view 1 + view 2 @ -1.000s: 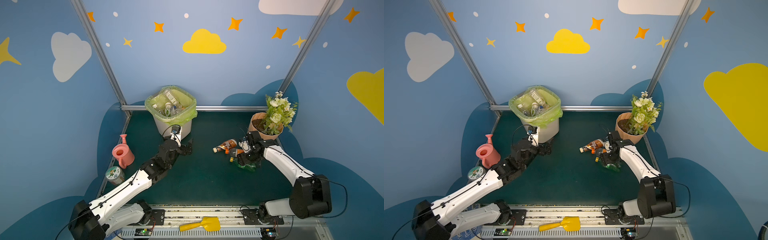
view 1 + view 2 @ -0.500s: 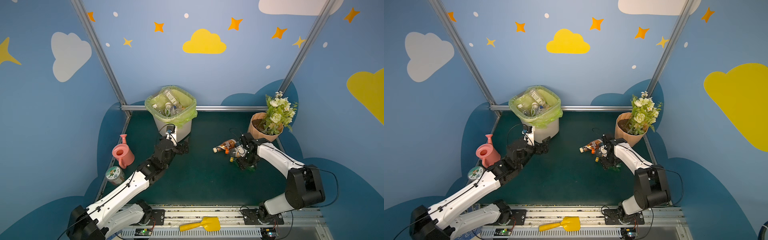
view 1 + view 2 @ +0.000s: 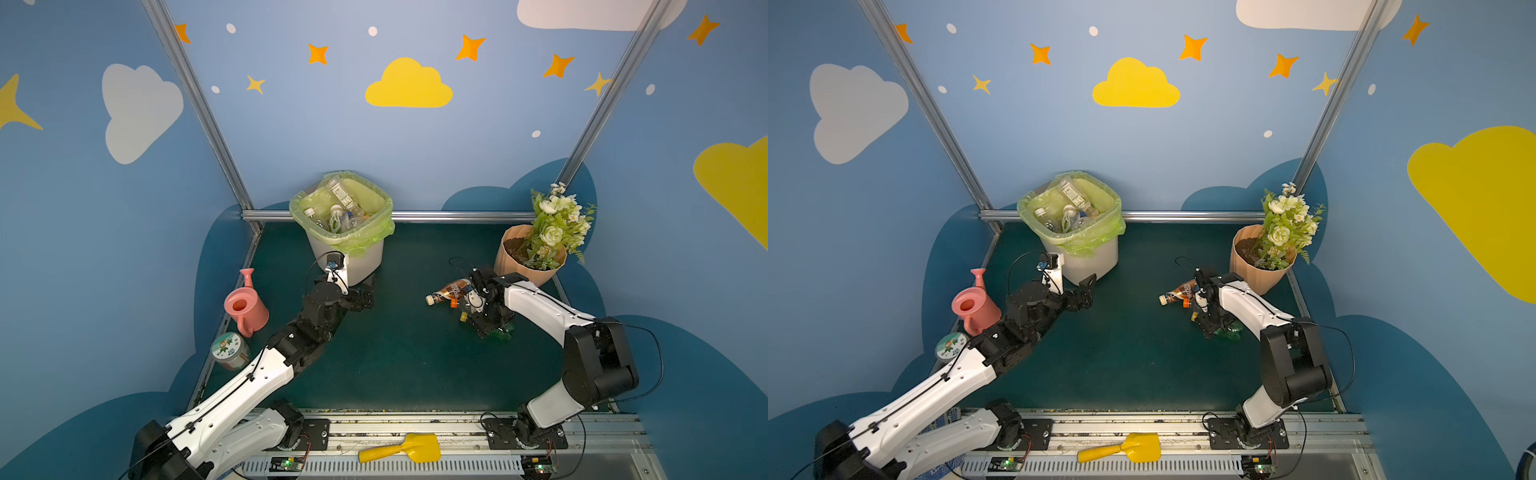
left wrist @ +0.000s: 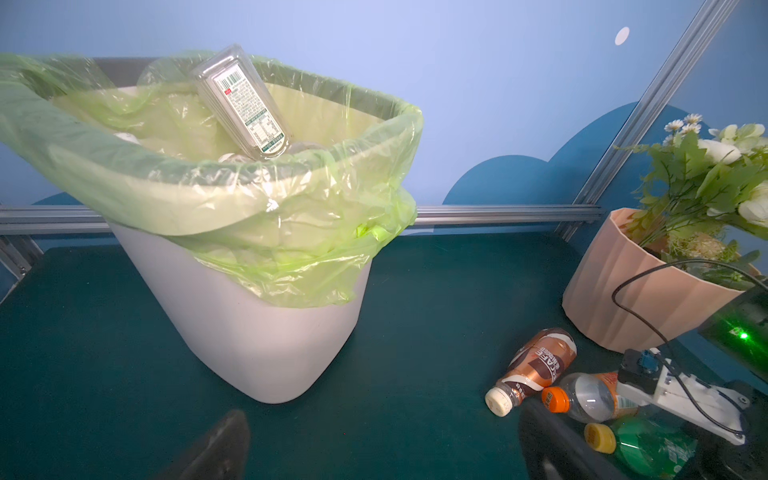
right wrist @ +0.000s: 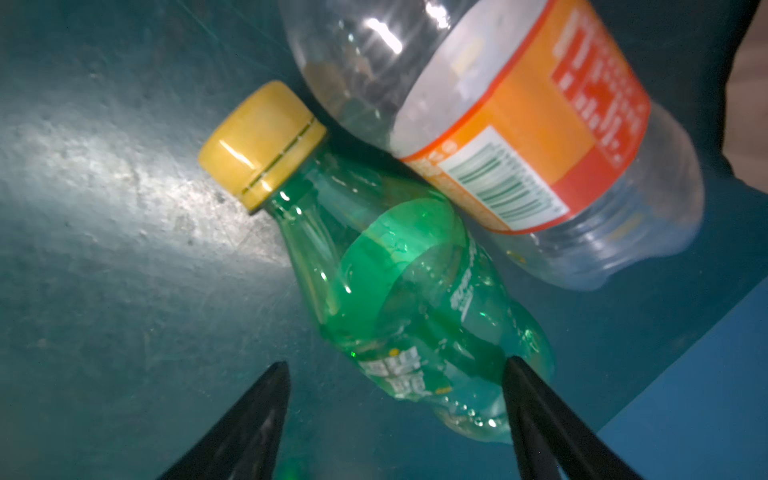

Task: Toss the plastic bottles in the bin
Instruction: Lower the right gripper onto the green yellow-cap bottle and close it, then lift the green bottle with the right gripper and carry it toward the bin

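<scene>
Clock bearings are running from the centre of the mat (image 3: 395,365), as in both top views.

- Loose bottles: three are lying together at 3 o'clock. These are one brown bottle (image 3: 451,289), one clear bottle (image 4: 590,397) with an orange cap, and one green bottle (image 5: 407,299) with a yellow cap.
- Binned bottles (image 3: 338,195): several are piling up, overlapping too much to count.
- Bin (image 3: 361,262): one is standing at 11 o'clock.
- Pot (image 3: 515,257): one is standing at 2 o'clock.
- Can (image 3: 245,307): one is sitting at 9 o'clock.
- Jar (image 3: 226,353): one is sitting at 8 o'clock.
- Scoop (image 3: 407,451): one is lying at 6 o'clock, off the mat.
- Arms: two are reaching in, the left arm (image 3: 249,382) and the right arm (image 3: 540,307).
</scene>
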